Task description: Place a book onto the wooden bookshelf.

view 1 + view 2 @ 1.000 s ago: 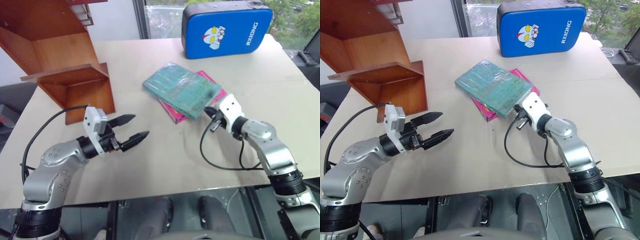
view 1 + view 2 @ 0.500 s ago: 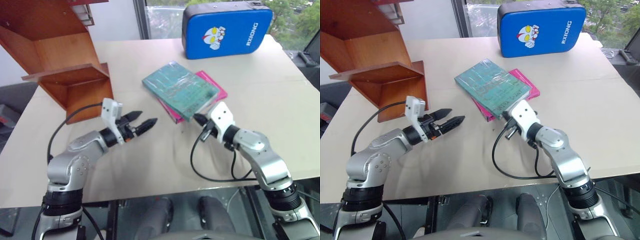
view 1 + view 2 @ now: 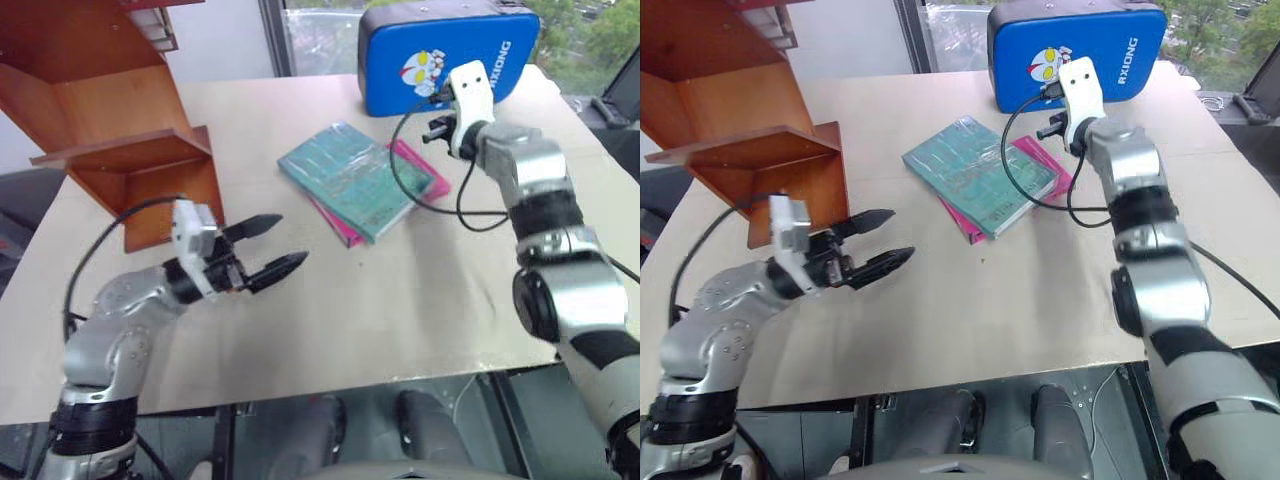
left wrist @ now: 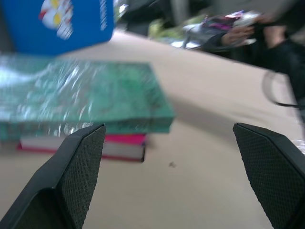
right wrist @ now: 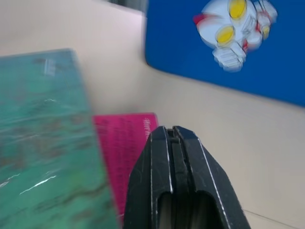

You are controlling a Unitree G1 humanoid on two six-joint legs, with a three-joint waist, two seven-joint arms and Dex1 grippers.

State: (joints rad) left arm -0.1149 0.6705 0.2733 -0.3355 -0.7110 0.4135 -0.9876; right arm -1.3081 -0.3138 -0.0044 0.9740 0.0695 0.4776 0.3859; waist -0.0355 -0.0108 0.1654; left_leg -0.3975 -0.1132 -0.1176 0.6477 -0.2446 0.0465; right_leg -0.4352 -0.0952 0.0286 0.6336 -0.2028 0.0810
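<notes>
Left gripper (image 3: 268, 244), jaws spread, faces the large thin teal-green book (image 3: 345, 178), apparently to grasp it; right gripper (image 5: 172, 138) closed, empty.

Bare surface (image 3: 400, 300) is lying open between the book (image 3: 345, 178) and the near edge. Behind the book, the blue case (image 3: 450, 55) is blocking the far side; the wooden bookshelf (image 3: 120, 130) is standing well to its left.
</notes>
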